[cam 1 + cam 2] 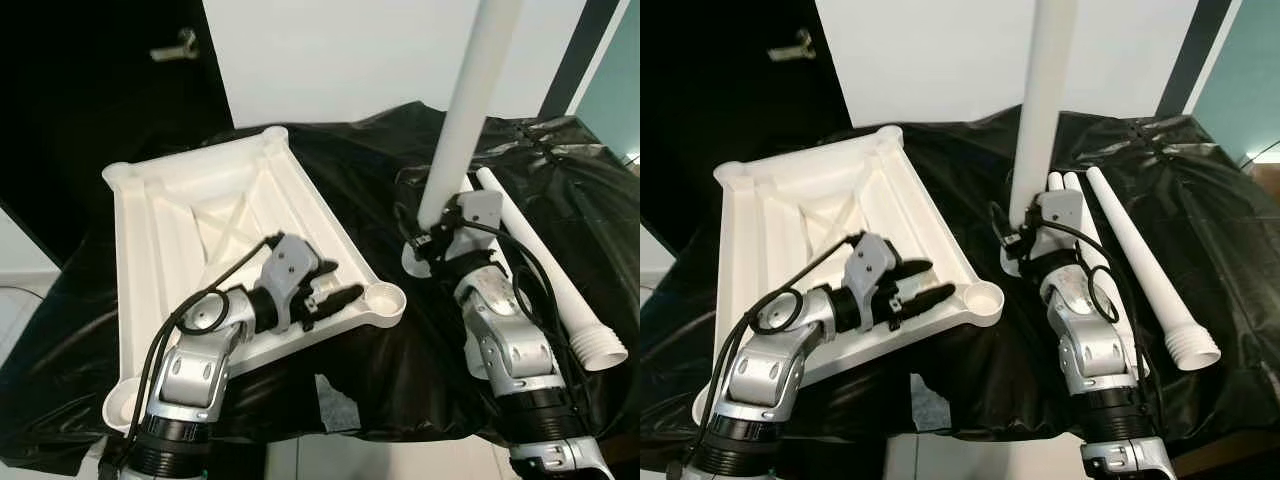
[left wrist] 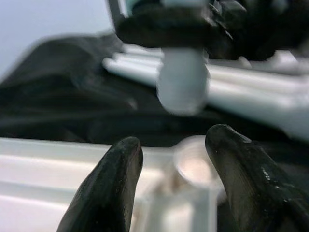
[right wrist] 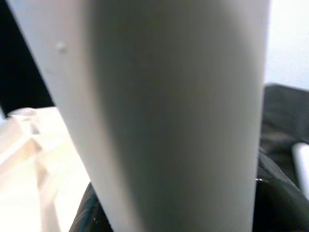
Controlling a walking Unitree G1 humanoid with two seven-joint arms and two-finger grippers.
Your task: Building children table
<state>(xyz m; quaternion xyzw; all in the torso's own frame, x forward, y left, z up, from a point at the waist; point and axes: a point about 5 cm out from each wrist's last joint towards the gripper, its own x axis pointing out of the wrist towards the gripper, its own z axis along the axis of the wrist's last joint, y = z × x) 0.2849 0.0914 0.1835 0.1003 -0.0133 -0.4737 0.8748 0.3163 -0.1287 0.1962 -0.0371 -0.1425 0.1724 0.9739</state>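
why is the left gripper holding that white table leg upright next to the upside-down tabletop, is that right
Not quite: the right gripper holds the white table leg upright, as the left eye view shows. The left gripper rests open on the upside-down tabletop.

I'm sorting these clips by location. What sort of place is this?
Probably a room in a home, used here for furniture assembly. A dark door with a lever handle and a plain white wall stand behind a surface draped in black plastic sheeting, where a white tabletop lies upside down.

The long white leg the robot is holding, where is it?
The white leg stands upright in the right hand, above the black cloth, just right of the upside-down white tabletop and beside the spare legs.
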